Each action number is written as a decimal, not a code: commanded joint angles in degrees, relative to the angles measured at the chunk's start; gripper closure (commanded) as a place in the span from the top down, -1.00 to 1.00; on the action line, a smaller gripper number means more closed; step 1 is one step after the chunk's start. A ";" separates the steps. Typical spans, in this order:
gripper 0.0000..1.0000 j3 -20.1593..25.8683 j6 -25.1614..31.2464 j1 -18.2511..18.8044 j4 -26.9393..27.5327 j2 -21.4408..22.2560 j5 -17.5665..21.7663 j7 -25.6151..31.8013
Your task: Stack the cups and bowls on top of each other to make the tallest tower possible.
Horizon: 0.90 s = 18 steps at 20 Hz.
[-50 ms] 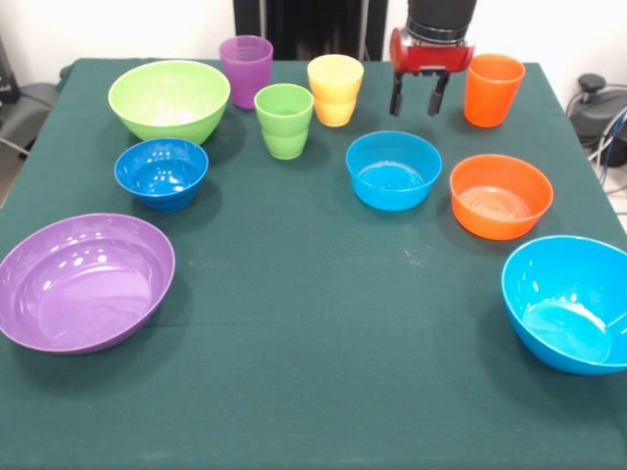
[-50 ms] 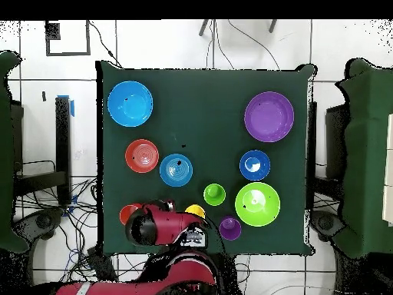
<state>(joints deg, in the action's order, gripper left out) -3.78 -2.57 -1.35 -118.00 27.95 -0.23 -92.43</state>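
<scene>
Nothing is stacked; every piece stands apart on the green table (image 1: pixel 313 333). Along the far edge stand the purple cup (image 1: pixel 246 69), green cup (image 1: pixel 284 119), yellow cup (image 1: pixel 335 88) and orange cup (image 1: pixel 493 88). My gripper (image 1: pixel 419 101) hangs open and empty between the yellow and orange cups, above the table. The large lime green bowl (image 1: pixel 168 98), small dark blue bowl (image 1: pixel 162 172), large purple bowl (image 1: pixel 83 281), small light blue bowl (image 1: pixel 393 168), small orange bowl (image 1: pixel 500 195) and large light blue bowl (image 1: pixel 568 302) lie around. From overhead the arm (image 2: pixel 157 225) covers part of the yellow cup (image 2: pixel 196 210).
Cables and dark equipment (image 1: pixel 598 103) sit off the table's right edge in the front view. Overhead, dark green cloth-covered tables stand at both sides of the table, and cables (image 2: pixel 46 219) trail on the floor near the robot base.
</scene>
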 commanded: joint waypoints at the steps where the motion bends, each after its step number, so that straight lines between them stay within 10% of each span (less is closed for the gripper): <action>1: 1.00 3.00 -2.35 0.18 5.50 -3.97 0.25 -8.85; 18: 1.00 2.78 -6.34 2.77 8.43 -9.20 1.19 -8.50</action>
<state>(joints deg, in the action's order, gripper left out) -3.92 -3.90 -0.47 -117.54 23.36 0.00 -92.46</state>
